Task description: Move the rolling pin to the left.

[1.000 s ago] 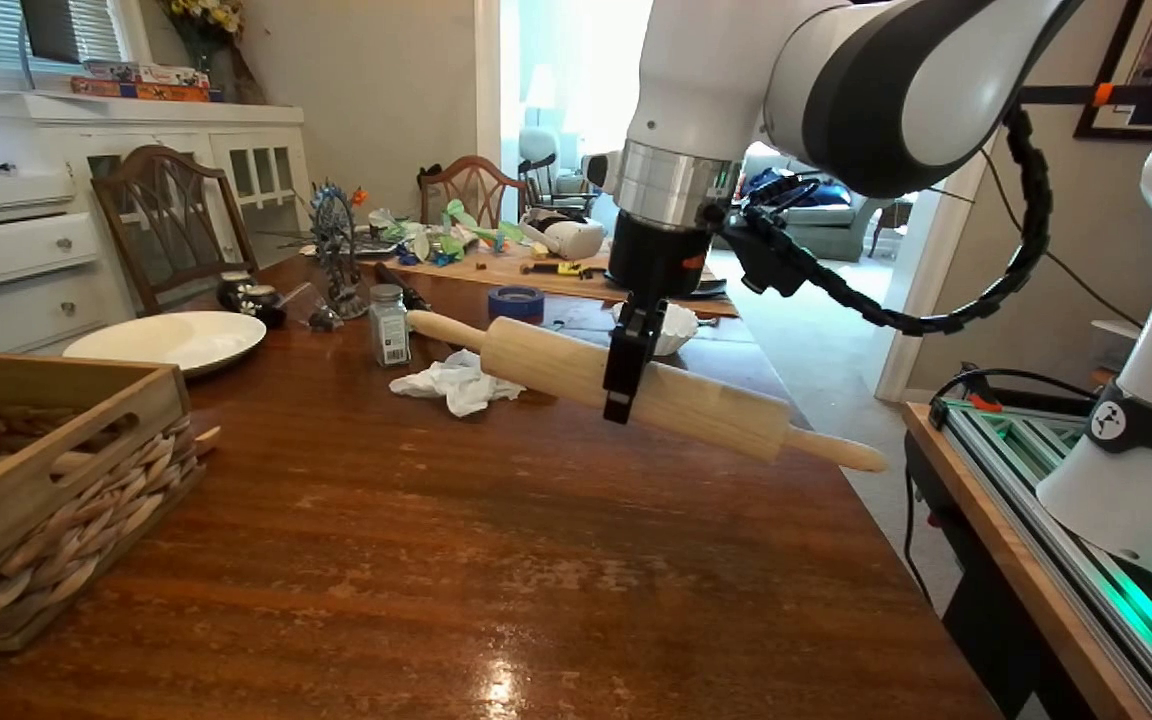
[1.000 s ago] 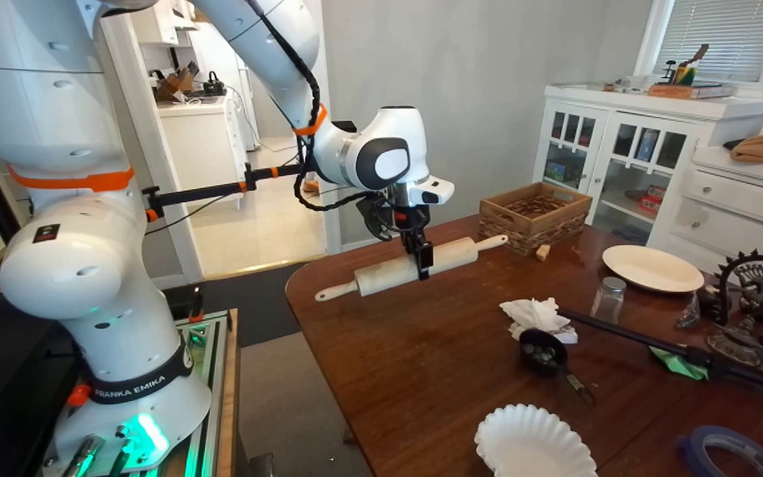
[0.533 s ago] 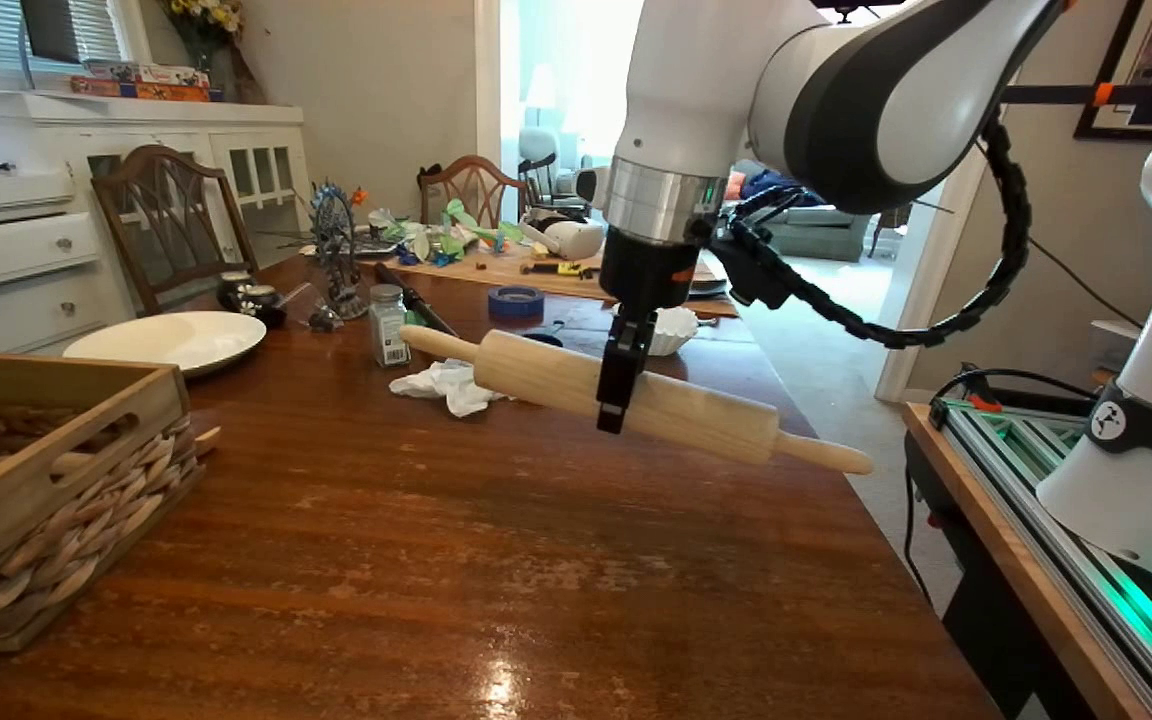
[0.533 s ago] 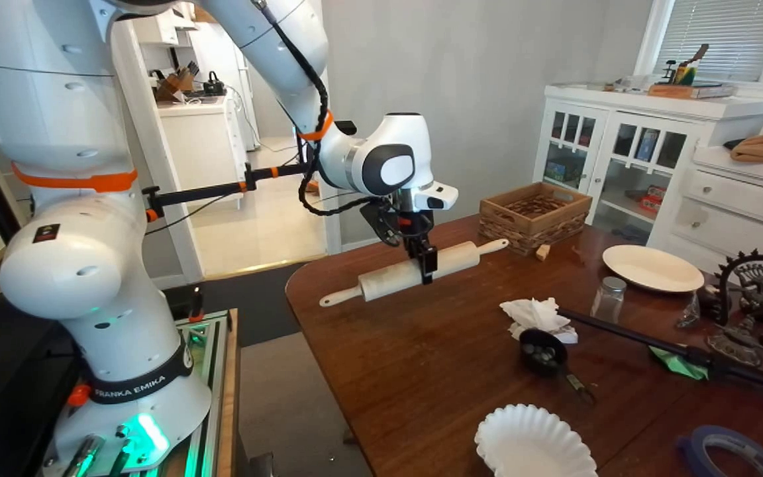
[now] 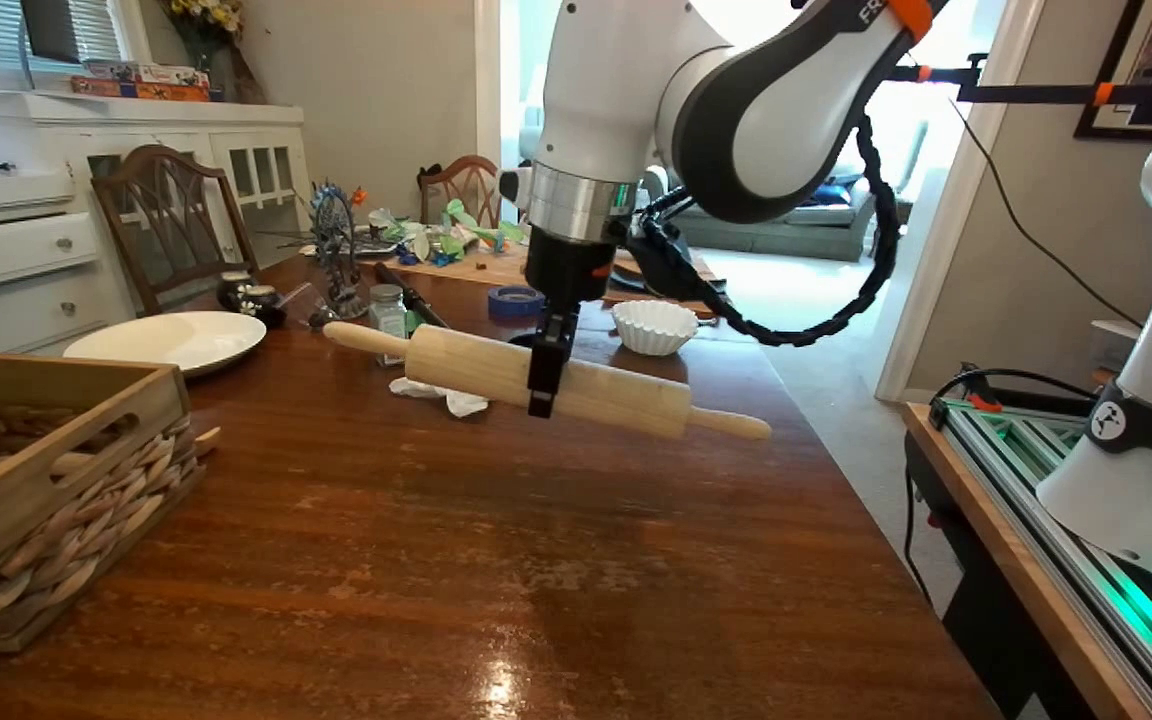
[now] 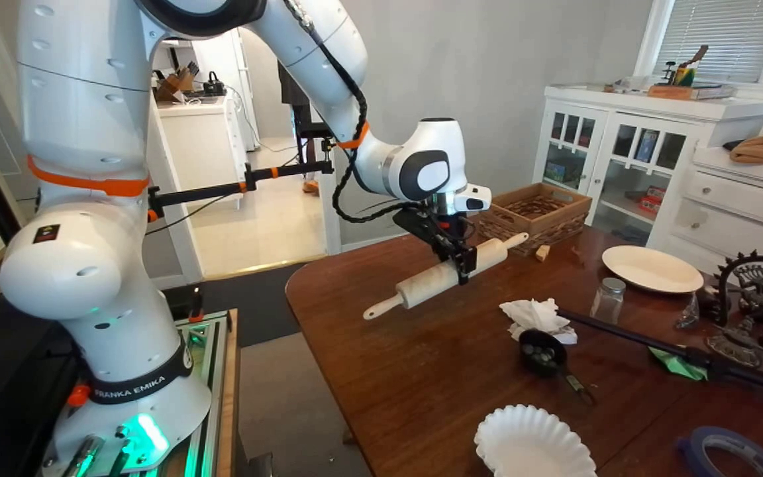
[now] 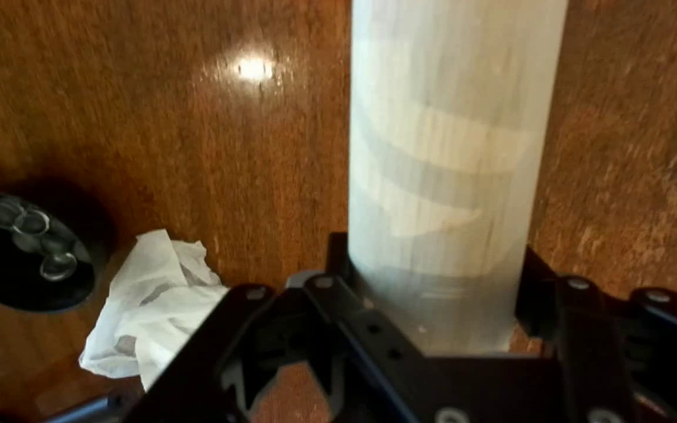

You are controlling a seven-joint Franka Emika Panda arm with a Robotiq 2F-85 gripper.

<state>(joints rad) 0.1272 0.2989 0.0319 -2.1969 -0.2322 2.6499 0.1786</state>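
Observation:
The rolling pin is a long pale wooden cylinder with a narrow handle at each end; it shows in both exterior views point(image 5: 626, 395) point(image 6: 428, 286). My gripper point(image 5: 542, 390) is shut on the middle of its barrel and holds it above the table, and it also shows in an exterior view point(image 6: 466, 268). In an exterior view one handle end overlaps the basket's near side. In the wrist view the barrel point(image 7: 444, 147) runs up between the two fingers point(image 7: 432, 267), one on each side. The handles are outside the wrist view.
On the wooden table point(image 5: 416, 560) stand a woven basket point(image 6: 520, 232), a white plate point(image 6: 653, 268), a glass jar point(image 6: 608, 301), a crumpled white tissue point(image 6: 537, 317), a small black pan point(image 6: 542, 351), a white fluted bowl point(image 6: 534, 440) and blue tape point(image 6: 729, 447).
My gripper and the held rolling pin have moved together, leftward in an exterior view and rightward toward the basket in an exterior view. The grip stays the same, and the pin's angle has turned slightly.

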